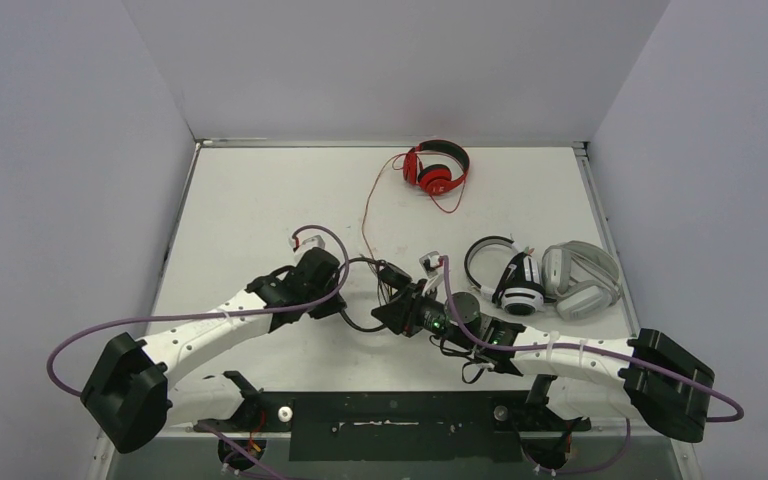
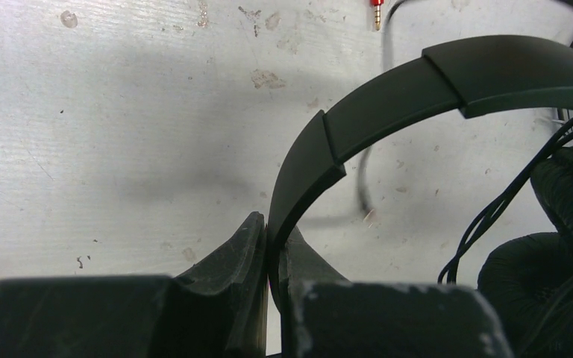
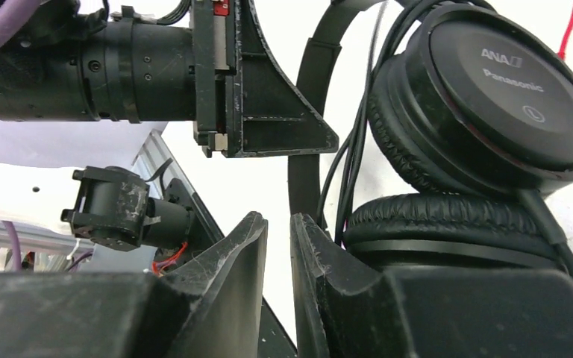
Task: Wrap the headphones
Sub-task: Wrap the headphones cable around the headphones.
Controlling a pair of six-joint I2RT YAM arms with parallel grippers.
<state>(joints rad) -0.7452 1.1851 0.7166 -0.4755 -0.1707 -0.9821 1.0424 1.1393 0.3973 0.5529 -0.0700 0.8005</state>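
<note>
The black headphones (image 1: 392, 280) hang between my two grippers at mid-table. My left gripper (image 2: 274, 231) is shut on their headband (image 2: 388, 97), which arcs up to the right. An ear pad (image 2: 545, 268) and thin black cable (image 2: 492, 216) show at the right. My right gripper (image 3: 277, 224) stands just below and beside the ear cups (image 3: 492, 89), jaws a narrow gap apart with only table showing between them. Cable strands (image 3: 351, 164) run down past its right finger. The left gripper (image 3: 268, 97) is lower than it.
Red headphones (image 1: 436, 167) lie at the back with their red cable trailing forward. White-and-black headphones (image 1: 508, 275) and light grey headphones (image 1: 580, 278) sit side by side at right. A red-and-gold jack plug (image 2: 377, 13) lies on the table beyond the headband.
</note>
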